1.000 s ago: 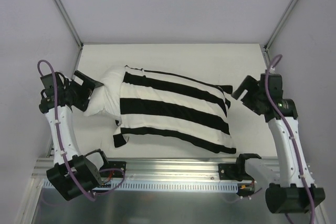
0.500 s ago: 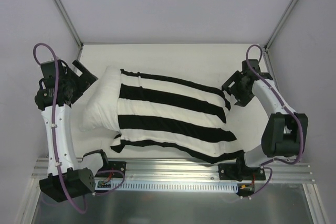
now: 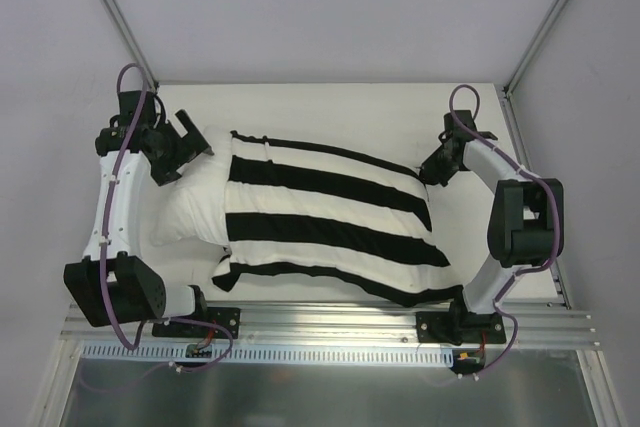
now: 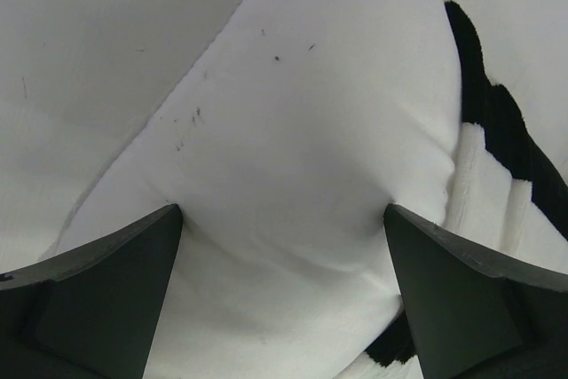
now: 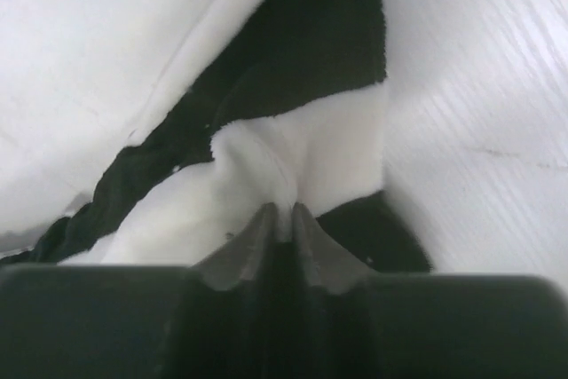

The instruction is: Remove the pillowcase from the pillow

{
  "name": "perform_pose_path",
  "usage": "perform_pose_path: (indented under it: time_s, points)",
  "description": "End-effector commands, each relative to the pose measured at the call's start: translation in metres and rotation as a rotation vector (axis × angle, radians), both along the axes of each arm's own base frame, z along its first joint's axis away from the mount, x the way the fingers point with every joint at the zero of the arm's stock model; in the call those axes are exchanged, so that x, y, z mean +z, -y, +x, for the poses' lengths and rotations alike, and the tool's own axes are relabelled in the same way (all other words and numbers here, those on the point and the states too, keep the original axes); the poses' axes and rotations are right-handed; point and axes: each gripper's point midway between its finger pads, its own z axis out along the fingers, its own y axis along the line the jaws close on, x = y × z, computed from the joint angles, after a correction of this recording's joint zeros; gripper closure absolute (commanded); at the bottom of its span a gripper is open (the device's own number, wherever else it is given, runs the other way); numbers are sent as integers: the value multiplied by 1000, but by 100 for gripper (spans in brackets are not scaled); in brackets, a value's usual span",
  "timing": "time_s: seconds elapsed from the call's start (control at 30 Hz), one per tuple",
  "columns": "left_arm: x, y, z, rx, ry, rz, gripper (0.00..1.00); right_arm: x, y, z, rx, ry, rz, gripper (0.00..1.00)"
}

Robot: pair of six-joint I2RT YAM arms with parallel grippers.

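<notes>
Limp black-and-white striped knit pillowcase (image 3: 320,217) should peel from its corner fold, which right gripper (image 5: 282,217) pinches shut; left gripper (image 4: 284,219) wide open, straddling squashy plain white pillow (image 4: 293,130).

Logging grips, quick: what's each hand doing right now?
Left hand: open, fingers either side of the bare pillow end, not clamped.
Right hand: closed on a fold of the pillowcase.
</notes>
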Motion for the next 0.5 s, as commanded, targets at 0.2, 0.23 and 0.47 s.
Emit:
perform_pose_path:
  time_s: [0.2, 0.23, 0.47]
  points:
    - [6, 0, 26, 9, -31, 15, 1, 53, -9, 16, 33, 192, 21, 99]
    - [7, 0, 28, 19, -32, 8, 1, 55, -7, 14, 38, 202, 2, 99]
    - [7, 10, 48, 98, -46, -82, 1, 82, -8, 3, 89, 265, -82, 99]
